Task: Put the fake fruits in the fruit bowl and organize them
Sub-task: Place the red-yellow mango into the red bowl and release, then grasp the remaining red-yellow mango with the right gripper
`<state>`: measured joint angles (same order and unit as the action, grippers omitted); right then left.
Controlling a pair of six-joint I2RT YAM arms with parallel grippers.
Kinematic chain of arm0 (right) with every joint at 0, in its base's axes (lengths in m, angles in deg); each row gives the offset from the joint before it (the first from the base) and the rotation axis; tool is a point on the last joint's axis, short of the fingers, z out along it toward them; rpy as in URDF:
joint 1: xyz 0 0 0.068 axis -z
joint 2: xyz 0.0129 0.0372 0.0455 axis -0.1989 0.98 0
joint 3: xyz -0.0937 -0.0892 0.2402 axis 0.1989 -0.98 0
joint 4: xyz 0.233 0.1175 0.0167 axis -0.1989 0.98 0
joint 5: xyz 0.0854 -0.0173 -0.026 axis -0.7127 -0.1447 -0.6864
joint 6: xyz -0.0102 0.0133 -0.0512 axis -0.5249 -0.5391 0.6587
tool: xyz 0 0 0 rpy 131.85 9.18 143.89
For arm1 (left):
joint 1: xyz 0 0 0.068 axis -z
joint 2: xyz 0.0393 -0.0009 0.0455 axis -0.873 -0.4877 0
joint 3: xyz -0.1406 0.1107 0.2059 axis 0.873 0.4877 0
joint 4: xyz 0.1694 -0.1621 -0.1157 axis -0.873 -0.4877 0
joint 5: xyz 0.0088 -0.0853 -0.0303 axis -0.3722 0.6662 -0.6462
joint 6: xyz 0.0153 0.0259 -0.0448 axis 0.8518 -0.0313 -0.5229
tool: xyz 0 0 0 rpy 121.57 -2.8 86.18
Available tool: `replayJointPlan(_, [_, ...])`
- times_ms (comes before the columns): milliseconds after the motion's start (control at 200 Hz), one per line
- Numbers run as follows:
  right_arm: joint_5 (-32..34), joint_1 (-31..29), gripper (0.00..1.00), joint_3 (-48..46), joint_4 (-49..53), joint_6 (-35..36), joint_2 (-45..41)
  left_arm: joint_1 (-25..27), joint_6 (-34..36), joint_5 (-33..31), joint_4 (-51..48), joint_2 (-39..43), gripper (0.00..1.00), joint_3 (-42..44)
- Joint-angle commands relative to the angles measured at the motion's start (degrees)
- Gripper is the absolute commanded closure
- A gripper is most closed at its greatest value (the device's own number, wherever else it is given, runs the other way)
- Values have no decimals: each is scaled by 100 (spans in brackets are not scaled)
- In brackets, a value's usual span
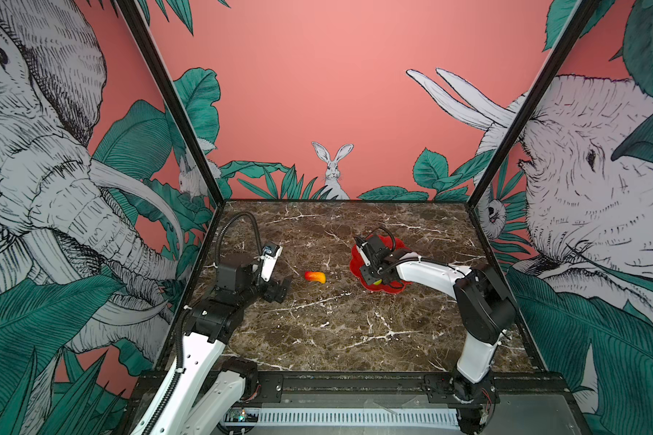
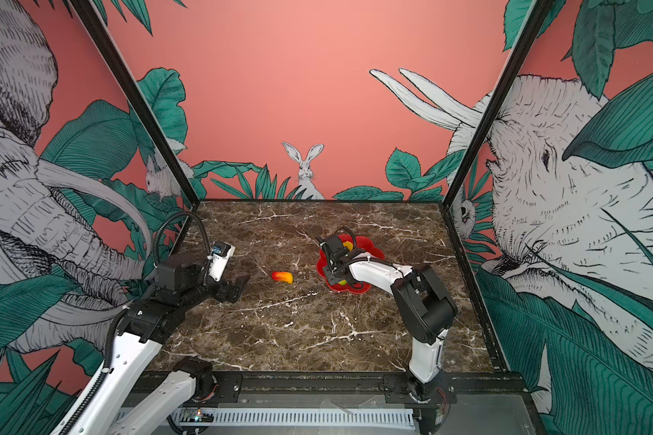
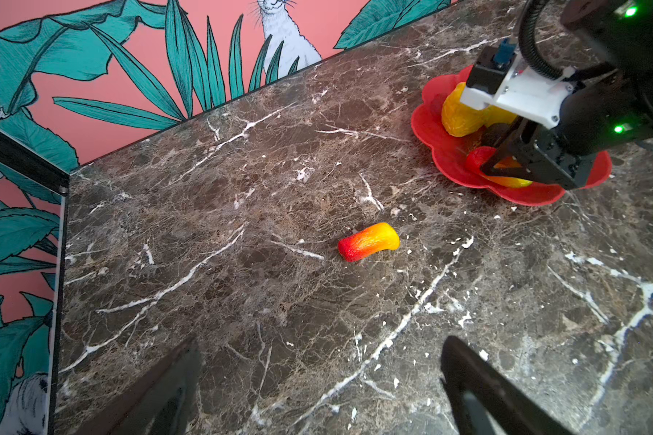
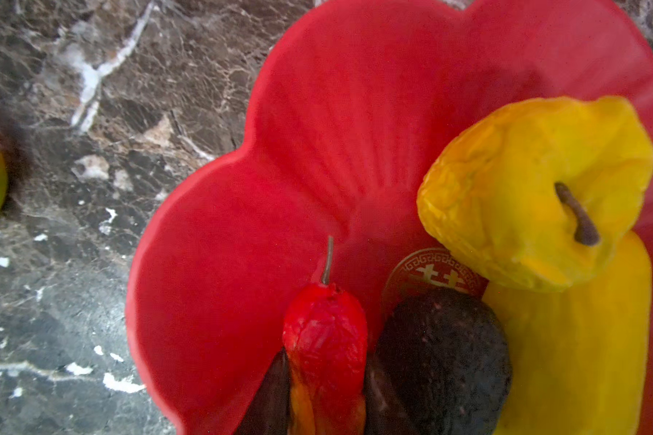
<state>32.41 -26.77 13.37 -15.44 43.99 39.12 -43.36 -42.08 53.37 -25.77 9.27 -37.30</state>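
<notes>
Bright, even light fills both top views, shadows soft; the black frame posts (image 1: 172, 103) splay outward at the edges. In the left wrist view the fingers (image 3: 479, 391) of the left hand (image 3: 319, 342) are dark blurs. In the right wrist view pale glare washes the desk (image 4: 53, 320) and the red-orange fruit (image 4: 325, 339) blurs at its near end.

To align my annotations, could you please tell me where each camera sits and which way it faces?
Both top views: high at the front, facing down toward the back wall; left arm and right arm show, fruit bowl and loose fruit left of it.
Left wrist: on the left arm, facing across the table toward the bowl; open left jaws edge the frame, right jaws shut on the held fruit.
Right wrist: over the bowl, looking down into it; right jaws flank the held fruit.
Shared: every view shows the bowl.
</notes>
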Motion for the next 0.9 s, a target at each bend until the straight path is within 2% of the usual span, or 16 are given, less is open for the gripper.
replayJointPlan(0, [138,24,66,-6,-113,70,30,-40,66,46,-84,3,0,66])
replayJointPlan(150, [209,22,39,-32,-47,114,-59,-36,66,33,-79,3,0,75])
replayJointPlan(370, [117,6,27,58,218,185,-668,-40,66,38,-81,6,0,74])
replayJointPlan(495, [-430,-172,1,299,429,355,-1045,-40,75,34,-80,-1,0,62])
replayJointPlan(690, [-972,-939,0,999,437,982,-732,-40,75,53,-73,-28,0,48])
replayJointPlan(896, [-1410,-1524,0,2397,808,1469,711,-40,75,50,-86,27,0,58])
